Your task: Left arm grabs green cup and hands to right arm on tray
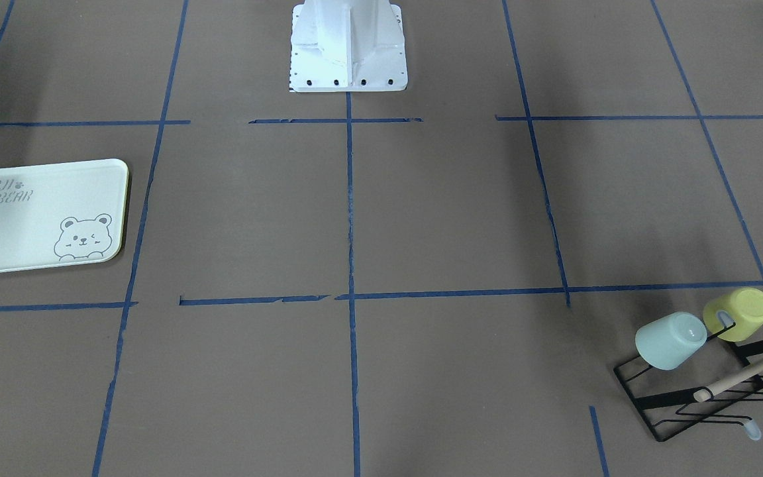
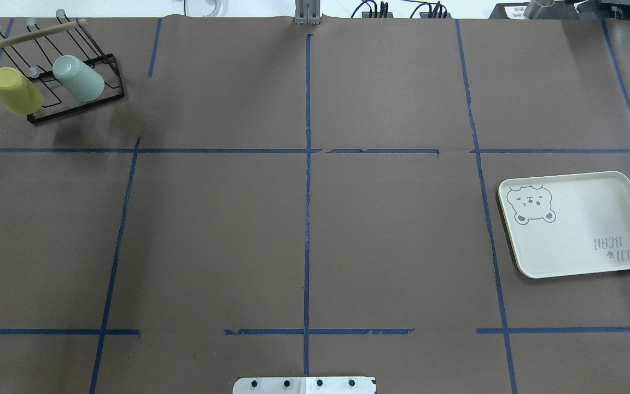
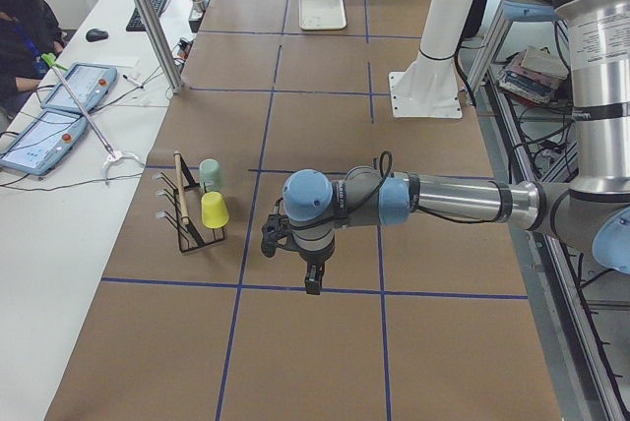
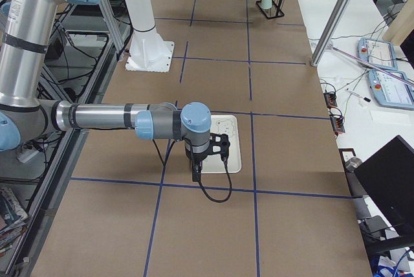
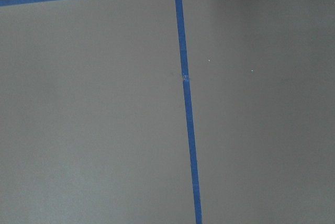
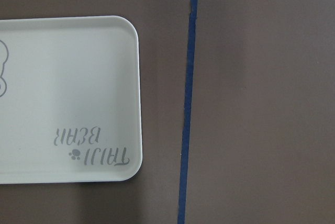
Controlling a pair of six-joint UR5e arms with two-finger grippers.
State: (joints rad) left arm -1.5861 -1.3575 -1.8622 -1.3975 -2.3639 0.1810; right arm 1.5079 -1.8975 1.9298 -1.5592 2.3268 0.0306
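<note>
- The left gripper shows only in the left side view. It hangs off the near arm, pointing down at the table with nothing in it that I can see. From that angle I cannot tell how far its fingers are spread.
- My left wrist camera shows only brown table paper and crossing blue tape lines, with no fingers in view.
- The right gripper is likewise seen only from the side. It points down from the near arm in the right side view, just at the tray's near edge. I cannot tell whether it is spread or pressed together.
- The right wrist camera looks down on one rounded corner of the tray with the grey lettering, and bare table beside it.
- The green cup is a plain, smooth, pale mint tumbler, slightly tapered, with no handle. It sits tilted on the black wire rack, closed base uppermost.
- The rack stands at the far corner of the table on my left-arm side, well apart from the left gripper.
- A yellow-green cup of like size sits just beside the green cup on the same rack, tilted the same way. A wooden bar runs across the top of the rack.
- The tray lies flat on the right-arm side, well apart from the rack, with the bear drawing and lettering showing.
</note>
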